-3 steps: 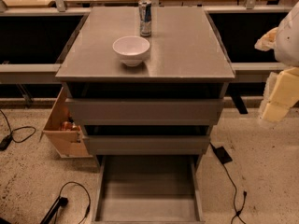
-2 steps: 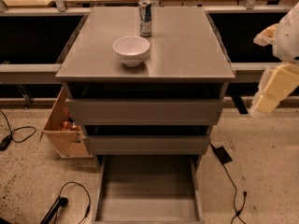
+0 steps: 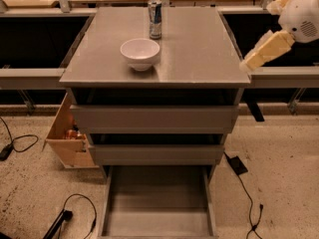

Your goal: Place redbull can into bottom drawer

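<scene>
Our pincer [image 3: 255,57] is at the upper right of the frame, in the air just beside the right edge of the counter [image 3: 199,49]. It holds nothing. It is spread wide open, though we see it only as one pale tan shape under the white arm.

In this one camera view, the redbull can [image 3: 155,19] stands upright at the back of the counter, in the upper middle of the frame. It is just behind the white bowl [image 3: 140,53] and well apart from the pincer. The bottom drawer [image 3: 154,203] is pulled out at the lower middle of the frame, and its grey floor is bare.

We judge that the task is at its beginning. The drawer is already open, but the can is not yet gripped. Reaching, lifting, carrying down and releasing are all left to do.

Against the earlier frames, the pincer has moved farther back, at about the same height above the level of the counter top. Can, bowl and drawer lie as before.
</scene>
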Robot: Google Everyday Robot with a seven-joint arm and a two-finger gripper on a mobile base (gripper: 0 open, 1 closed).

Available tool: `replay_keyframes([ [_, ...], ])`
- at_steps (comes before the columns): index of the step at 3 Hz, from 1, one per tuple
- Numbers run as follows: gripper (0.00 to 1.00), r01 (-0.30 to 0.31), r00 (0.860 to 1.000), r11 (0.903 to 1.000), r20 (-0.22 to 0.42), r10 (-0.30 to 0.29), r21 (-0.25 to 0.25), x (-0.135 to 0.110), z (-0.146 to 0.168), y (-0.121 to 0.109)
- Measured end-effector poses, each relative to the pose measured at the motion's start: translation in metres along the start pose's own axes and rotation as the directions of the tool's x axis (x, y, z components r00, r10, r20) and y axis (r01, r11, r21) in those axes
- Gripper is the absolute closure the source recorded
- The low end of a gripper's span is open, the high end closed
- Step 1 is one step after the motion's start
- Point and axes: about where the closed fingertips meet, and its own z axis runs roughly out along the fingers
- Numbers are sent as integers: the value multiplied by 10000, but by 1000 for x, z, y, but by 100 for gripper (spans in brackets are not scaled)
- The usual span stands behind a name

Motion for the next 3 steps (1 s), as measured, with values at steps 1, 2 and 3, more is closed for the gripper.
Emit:
replay_keyframes([
  [1, 0, -338, 9935, 9978, 1102, 274, 567, -19, 23, -33],
  [2, 0, -383, 9922, 9969, 1208, 298, 688, -20, 25, -38],
  [3, 0, -415, 9895, 9967, 1408, 314, 696, -20, 34, -46],
])
